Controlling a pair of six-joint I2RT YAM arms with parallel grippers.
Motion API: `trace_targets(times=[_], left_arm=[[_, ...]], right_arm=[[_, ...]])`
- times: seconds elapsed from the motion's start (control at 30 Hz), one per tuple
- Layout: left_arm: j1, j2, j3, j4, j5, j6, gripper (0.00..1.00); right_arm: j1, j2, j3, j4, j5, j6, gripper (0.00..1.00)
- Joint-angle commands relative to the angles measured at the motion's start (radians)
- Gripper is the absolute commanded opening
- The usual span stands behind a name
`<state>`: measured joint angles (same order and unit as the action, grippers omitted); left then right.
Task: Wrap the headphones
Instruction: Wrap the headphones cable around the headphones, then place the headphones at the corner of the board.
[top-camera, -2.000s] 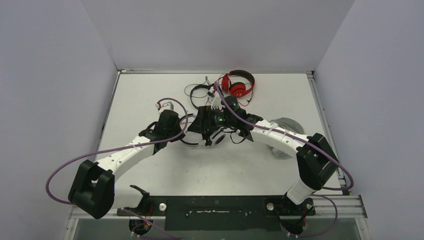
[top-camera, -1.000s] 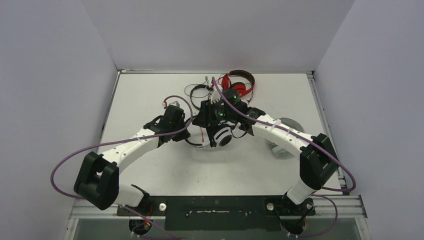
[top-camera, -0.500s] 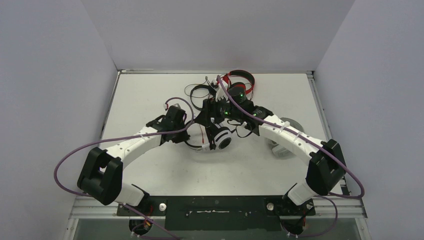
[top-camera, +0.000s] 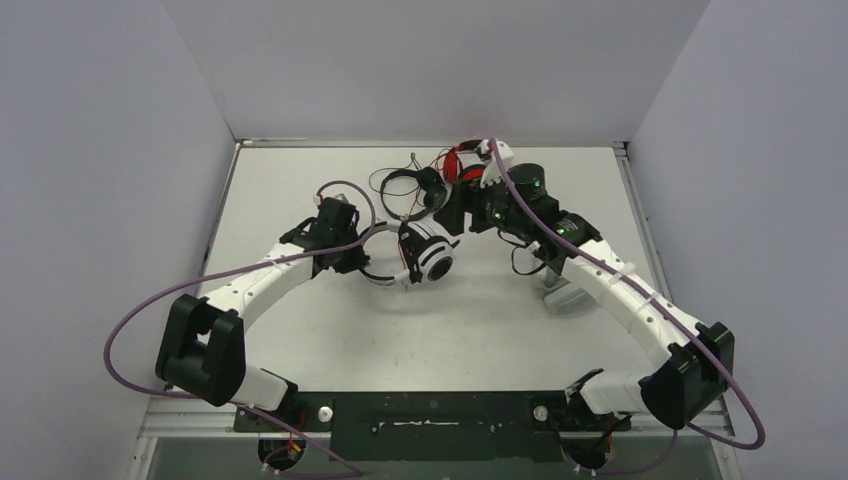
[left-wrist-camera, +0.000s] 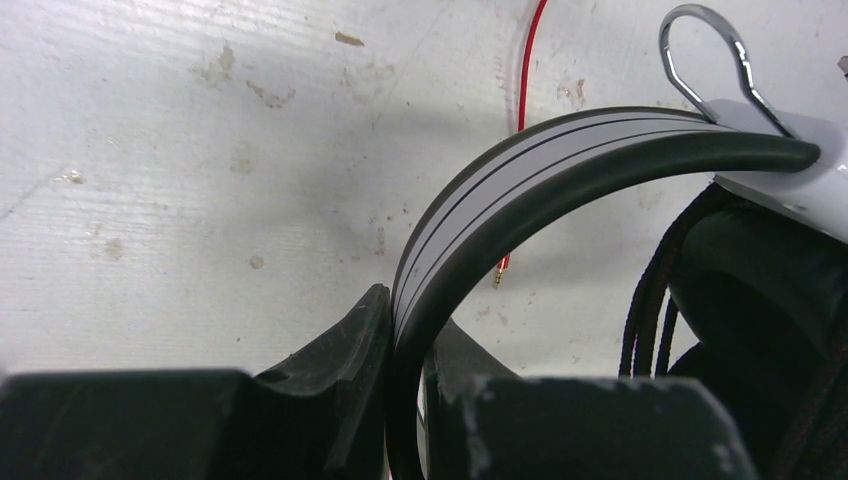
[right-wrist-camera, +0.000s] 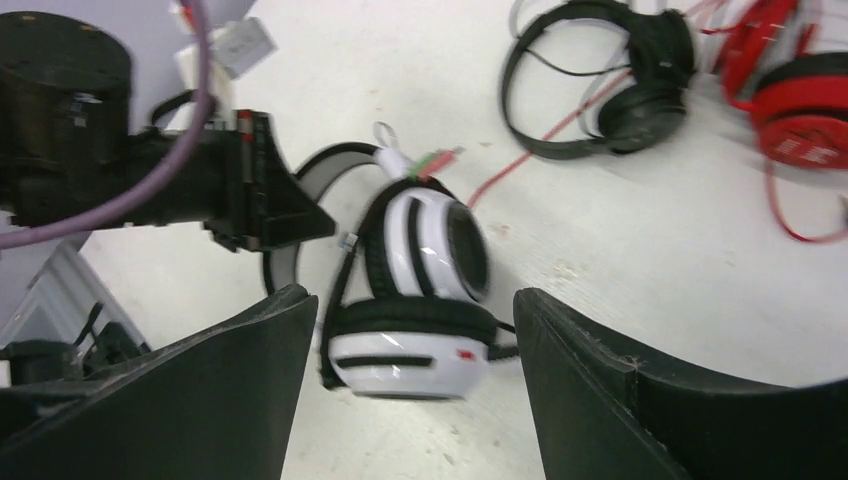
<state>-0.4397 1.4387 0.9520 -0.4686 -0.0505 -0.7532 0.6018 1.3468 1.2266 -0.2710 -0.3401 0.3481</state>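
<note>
"White-and-black headphones (top-camera: 425, 252) sit about mid-table, and the left gripper (left-wrist-camera: 405, 320) is pinched tight on their headband (left-wrist-camera: 560, 150) from the 9 o'clock side," says the first watcher. "What of the other arm?"

"The right gripper (right-wrist-camera: 405, 300) hangs above them, off toward 1 o'clock, jaws spread wide and holding nothing. The earcup (right-wrist-camera: 430, 250) shows between its fingers (right-wrist-camera: 230, 370), but well below them."

"So the winding falls to that arm?"

"Likely. It should find the loose end first: the green and pink plugs (right-wrist-camera: 440, 158) lie at the cup's 12 o'clock side. Better to take the cord close to them, not mid-run, and lay even turns around the band while the left arm holds firm without twisting."

"Hazards?"

"A red cable (left-wrist-camera: 527, 60) runs under the headband, its jack plug (left-wrist-camera: 499, 268) just beside the left gripper's fingers (left-wrist-camera: 340, 360). It probably belongs to the red headphones (right-wrist-camera: 800, 120) at 12 o'clock. The black headphones (right-wrist-camera: 635, 115) lie near too, at 11. Catching the wrong strand would drag a neighbour in. How much cord is already wound, the views do not settle."
</note>
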Motion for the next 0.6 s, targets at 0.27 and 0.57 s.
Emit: trace_targets(times=[0.27,0.57], left_arm=[[-0.021,0.0,0.131,0.064,-0.006,0.073,0.0],[-0.123,0.07,0.138,0.193,0.025,0.224,0.0]], right_arm=[[-0.242,-0.246,-0.15,-0.055,0.107,0.002,0.75],[-0.254,-0.288,-0.175,-0.09,0.091,-0.015,0.77]])
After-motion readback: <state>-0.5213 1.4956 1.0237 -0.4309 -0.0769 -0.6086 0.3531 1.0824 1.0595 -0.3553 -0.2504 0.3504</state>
